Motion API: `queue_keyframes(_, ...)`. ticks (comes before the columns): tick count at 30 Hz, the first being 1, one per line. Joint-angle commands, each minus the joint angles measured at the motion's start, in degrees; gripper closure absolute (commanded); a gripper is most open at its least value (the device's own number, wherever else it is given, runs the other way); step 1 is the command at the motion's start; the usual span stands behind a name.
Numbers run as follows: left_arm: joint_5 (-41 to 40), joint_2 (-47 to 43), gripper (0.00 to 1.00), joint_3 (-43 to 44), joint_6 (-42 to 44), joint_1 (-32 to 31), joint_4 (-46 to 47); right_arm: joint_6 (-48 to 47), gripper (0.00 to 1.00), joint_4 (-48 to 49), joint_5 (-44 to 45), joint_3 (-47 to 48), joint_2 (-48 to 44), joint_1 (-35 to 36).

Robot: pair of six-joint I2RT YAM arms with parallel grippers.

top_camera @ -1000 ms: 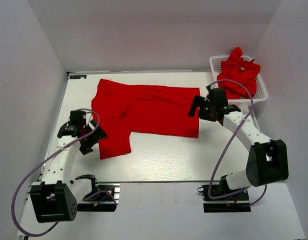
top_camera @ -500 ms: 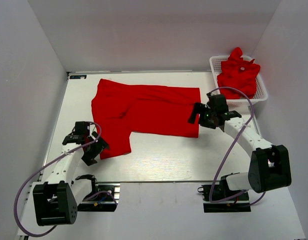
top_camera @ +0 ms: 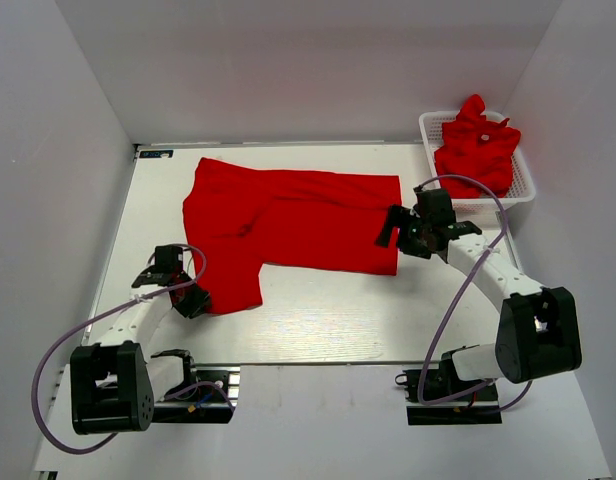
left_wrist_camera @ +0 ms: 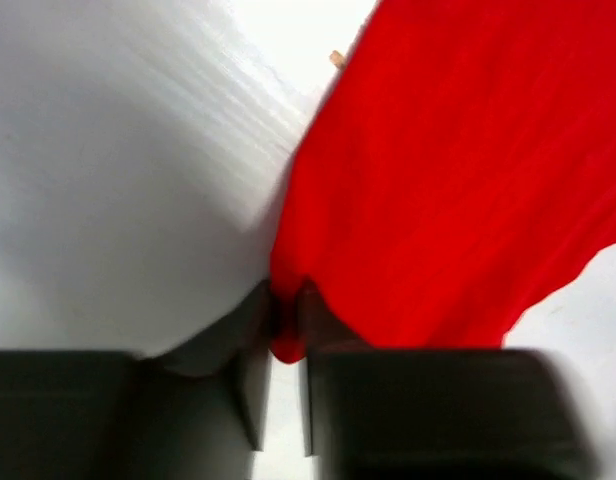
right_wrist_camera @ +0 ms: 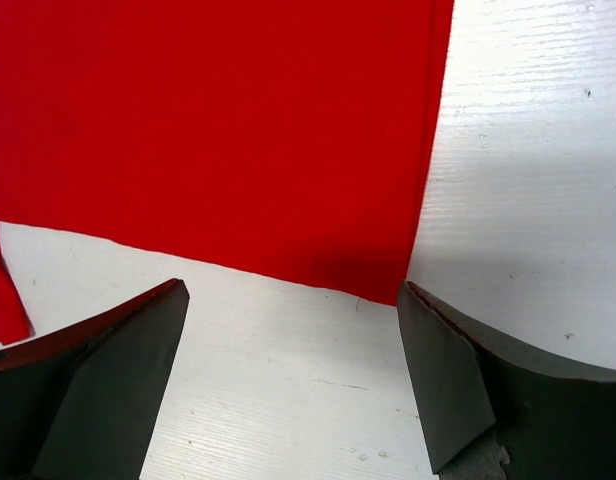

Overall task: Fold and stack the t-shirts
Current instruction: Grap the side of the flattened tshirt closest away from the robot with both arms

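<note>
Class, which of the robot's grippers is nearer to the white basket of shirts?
Right. The right gripper hovers open close to the basket, at the spread shirt's corner; the left gripper pinches that shirt's opposite end.

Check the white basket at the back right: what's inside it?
A crumpled heap of red t-shirts, piled above the rim of the basket. Their number and the basket floor are hidden.

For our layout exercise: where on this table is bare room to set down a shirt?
Free on the white table: the near strip between the lower edge of the spread red cloth t-shirt and the arm bases, and a narrower strip along the left wall. Crowded: back right, with the white plastic mesh basket and the right tool.
</note>
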Motion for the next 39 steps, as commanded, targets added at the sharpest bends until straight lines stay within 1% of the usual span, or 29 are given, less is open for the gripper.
queue_keyframes(1,0.13,-0.81,0.76,-2.39,0.36,-0.15,1.03,0.5,0.1,0.5,0.56,1.36,0.47,0.07)
queue_keyframes(2,0.92,-0.82,1.0,-2.39,0.36,-0.15,1.55,0.33,0.1,-0.02,0.29,1.44,0.64,0.07)
queue_keyframes(6,3.73,-1.96,1.0,-1.69,1.76,-0.15,2.26,-0.99,0.1,-1.96,0.56,0.48,0.56,0.24)
queue_keyframes(10,5.22,-2.67,1.0,0.59,2.9,-0.15,2.79,-0.3,0.1,-3.46,0.03,-1.54,0.38,0.77)
queue_keyframes(14,6.28,-3.19,1.0,2.87,3.43,-0.15,2.18,1.37,0.1,-1.26,-1.72,-4.35,1.96,1.39)
queue_keyframes(18,7.42,-3.19,1.0,4.63,3.95,-0.15,0.95,2.78,0.1,1.03,-2.17,-4.36,5.91,2.0)
queue_keyframes(24,8.75,-3.72,1.0,5.25,3.96,-0.15,0.94,5.86,0.16,4.8,-0.77,-6.19,8.55,2.0)
queue_keyframes(25,9.97,-3.72,1.0,5.25,4.48,-0.15,1.55,6.64,0.23,6.2,-0.24,-6.12,9.08,2.0)
queue_keyframes(27,10.59,-3.72,1.0,5.86,4.49,-0.15,2.26,7.44,0.27,6.65,0.64,-6.29,9.69,1.91)
queue_keyframes(28,11.2,-3.72,1.0,6.57,4.49,-0.15,2.26,7.62,0.32,6.74,0.82,-6.38,9.78,1.83)
queue_keyframes(29,11.21,-3.72,1.0,7.36,4.49,-0.15,2.26,8.14,0.4,6.83,0.91,-6.38,9.87,1.74)
queue_keyframes(30,11.21,-3.72,1.0,7.36,4.49,-0.15,2.26,8.41,0.45,6.83,1.43,-6.47,9.79,2.0)
queue_keyframes(31,11.73,-3.72,1.0,8.23,4.49,-0.15,2.26,8.58,0.57,6.92,1.96,-6.47,9.79,1.92)
queue_keyframes(33,11.74,-3.72,1.0,9.03,5.01,-0.15,2.26,8.76,0.63,6.92,3.1,-6.55,9.87,1.91)
queue_keyframes(34,11.74,-3.72,1.0,9.9,5.01,-0.15,2.26,8.85,0.69,6.66,3.89,-6.55,9.87,1.91)
queue_keyframes(35,11.74,-3.72,1.0,11.04,5.01,-0.15,1.74,8.59,0.83,6.65,4.33,-6.47,9.96,1.74)
queue_keyframes(37,11.74,-3.72,1.0,12.1,5.01,-0.15,1.21,8.41,0.99,6.65,4.42,-6.2,10.14,1.83)
queue_keyframes(39,11.74,-3.2,1.0,13.51,5.01,-0.15,1.2,8.24,1.0,6.83,4.16,-6.29,10.05,1.92)
